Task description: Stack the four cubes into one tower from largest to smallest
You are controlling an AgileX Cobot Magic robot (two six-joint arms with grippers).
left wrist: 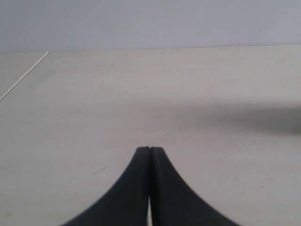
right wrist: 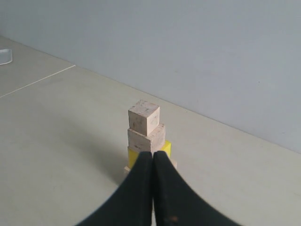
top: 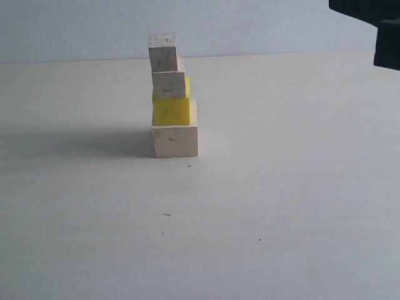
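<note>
The four cubes stand as one tower on the table. The large pale wooden cube [top: 175, 140] is lowest, the yellow cube [top: 171, 110] on it, the grainy pale cube [top: 169, 85] above that, and the small pale cube [top: 162, 52] on top, sitting slightly off-centre. From the right wrist the tower shows again, small cube [right wrist: 144, 117] uppermost and yellow cube [right wrist: 163, 148] partly behind my right gripper [right wrist: 153, 154], which is shut, empty and clear of the stack. My left gripper [left wrist: 149, 149] is shut and empty over bare table.
A dark part of the right arm [top: 375, 25] hangs at the top right of the exterior view. A pale wall [right wrist: 188, 47] runs behind the table [top: 281, 200]. A thin seam line [left wrist: 26, 75] crosses the tabletop.
</note>
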